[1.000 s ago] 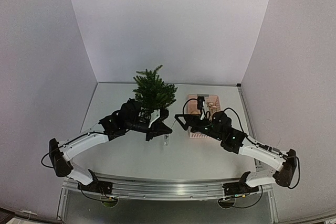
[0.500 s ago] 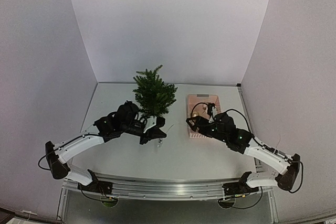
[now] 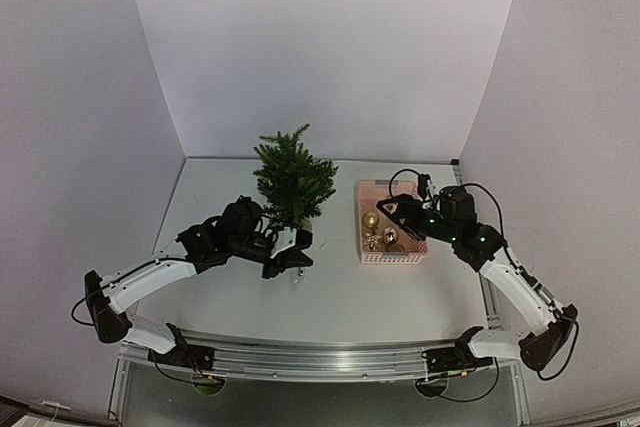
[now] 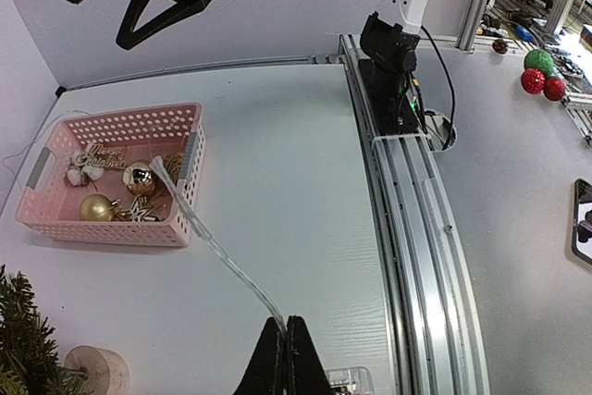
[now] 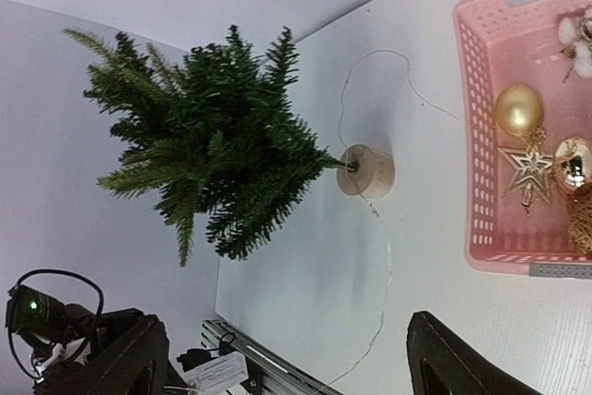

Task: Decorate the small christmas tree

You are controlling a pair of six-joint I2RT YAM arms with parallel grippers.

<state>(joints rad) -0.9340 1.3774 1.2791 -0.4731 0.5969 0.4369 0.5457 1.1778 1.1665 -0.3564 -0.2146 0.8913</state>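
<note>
The small christmas tree (image 3: 292,182) stands upright at the back middle of the table on its pale round base (image 5: 365,171). It also shows in the right wrist view (image 5: 213,154). My left gripper (image 3: 290,260) is low over the table in front of the tree. In the left wrist view it (image 4: 284,323) is shut on a clear light-string wire (image 4: 208,242) that runs to the pink basket (image 4: 180,127). My right gripper (image 3: 390,209) hangs open and empty above the basket (image 3: 388,258), its fingers (image 5: 462,363) wide apart.
The basket holds gold balls (image 5: 518,108), a star (image 5: 524,171) and other small ornaments. A clear battery box (image 4: 350,381) hangs just under my left gripper. A thin wire (image 5: 387,256) loops on the table past the tree base. An aluminium rail (image 3: 320,357) lines the near edge.
My right gripper has lifted and drawn back to the right, from the basket's front left to above it. My left gripper has moved slightly left and nearer with the wire.
</note>
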